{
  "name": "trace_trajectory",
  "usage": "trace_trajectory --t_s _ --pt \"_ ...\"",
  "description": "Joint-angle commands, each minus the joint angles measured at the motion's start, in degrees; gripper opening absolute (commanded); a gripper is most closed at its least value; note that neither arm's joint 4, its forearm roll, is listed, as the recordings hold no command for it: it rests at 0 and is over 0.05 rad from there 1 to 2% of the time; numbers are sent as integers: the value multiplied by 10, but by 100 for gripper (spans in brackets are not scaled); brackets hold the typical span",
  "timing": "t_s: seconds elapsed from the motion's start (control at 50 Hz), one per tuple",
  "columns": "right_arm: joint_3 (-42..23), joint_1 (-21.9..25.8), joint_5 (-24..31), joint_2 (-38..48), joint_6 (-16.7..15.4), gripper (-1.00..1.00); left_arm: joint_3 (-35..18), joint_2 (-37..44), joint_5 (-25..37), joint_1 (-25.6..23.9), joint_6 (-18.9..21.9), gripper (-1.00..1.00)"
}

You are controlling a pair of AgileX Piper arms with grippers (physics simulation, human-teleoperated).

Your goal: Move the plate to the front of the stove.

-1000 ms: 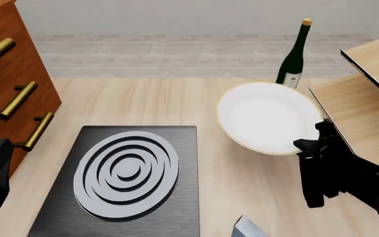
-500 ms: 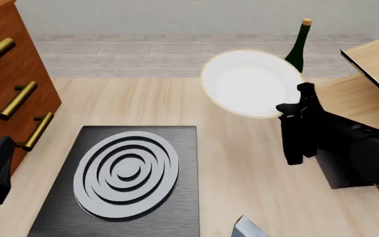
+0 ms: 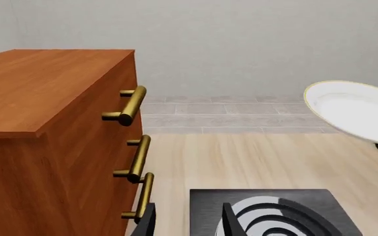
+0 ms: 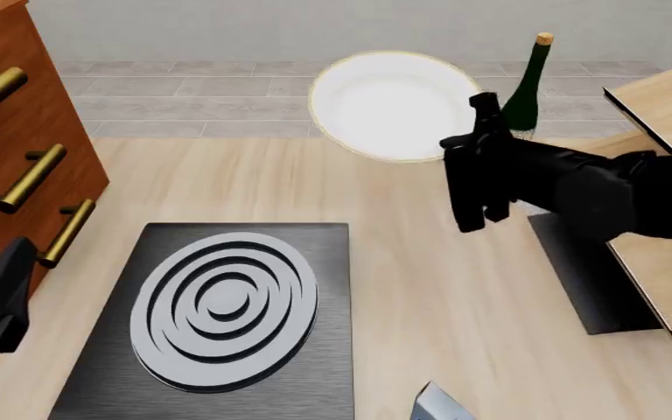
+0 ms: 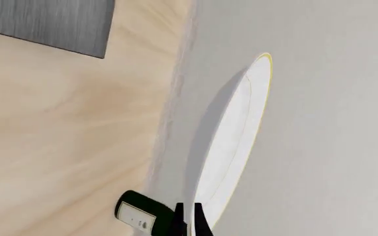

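Right tool (image 4: pixel 485 140) pinches the plate (image 4: pixel 392 105) by its rim, held aloft beyond the stove's (image 4: pixel 221 317) far right corner.

wine bottle (image 4: pixel 528 87) beside lifted plate (image 4: pixel 390 105)

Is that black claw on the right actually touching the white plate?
Touching. In the right wrist view the right gripper has its jaws pinched on the plate's rim; the front view shows the plate held aloft at the gripper.
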Motion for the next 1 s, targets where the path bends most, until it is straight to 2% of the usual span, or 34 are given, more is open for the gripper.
trace_trajectory --t_s 0.02,0.48,0.66,0.82,1.0 --pt "-69 22 33 37 2 -100 0 17 -12 -2 2 100" --pt "-169 49 69 101 2 -100 0 16 -12 -4 6 100" --pt "-184 63 74 138 -11 -100 0 21 -15 -5 6 100" --pt "-226 67 109 168 -3 -100 0 22 -16 -7 6 100" --pt "-311 85 165 202 23 -100 0 26 -18 -7 6 100"
